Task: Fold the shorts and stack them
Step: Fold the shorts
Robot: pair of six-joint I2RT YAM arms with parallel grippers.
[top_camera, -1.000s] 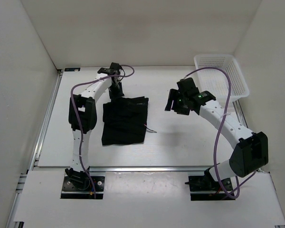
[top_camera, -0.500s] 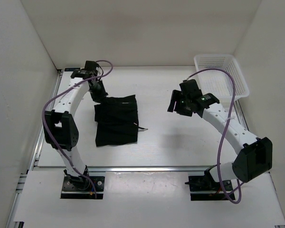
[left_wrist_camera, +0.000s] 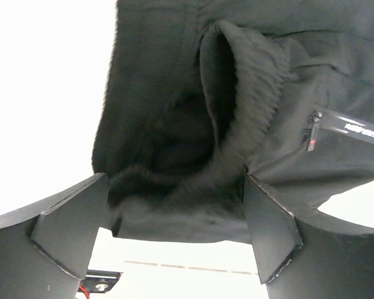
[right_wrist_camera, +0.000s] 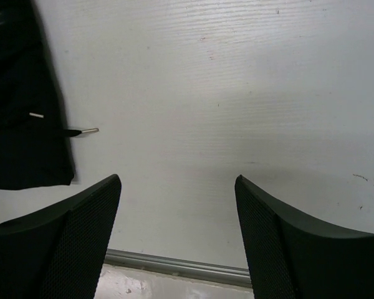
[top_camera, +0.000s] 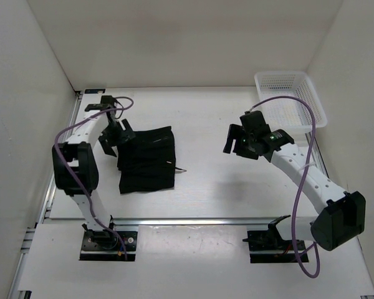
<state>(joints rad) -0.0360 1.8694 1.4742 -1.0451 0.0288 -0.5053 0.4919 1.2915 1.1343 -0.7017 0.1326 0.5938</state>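
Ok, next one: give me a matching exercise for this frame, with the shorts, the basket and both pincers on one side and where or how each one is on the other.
Things:
1. shorts
2. basket
3. left pincer
4. right pincer

Places or states:
A. white, at the far right corner of the table
B. open over bare table, to the right of the black cloth
C. lying on the table, left of centre
D. open, with bunched black cloth between its two sides

Pairs: 1-C, 2-A, 3-D, 4-B
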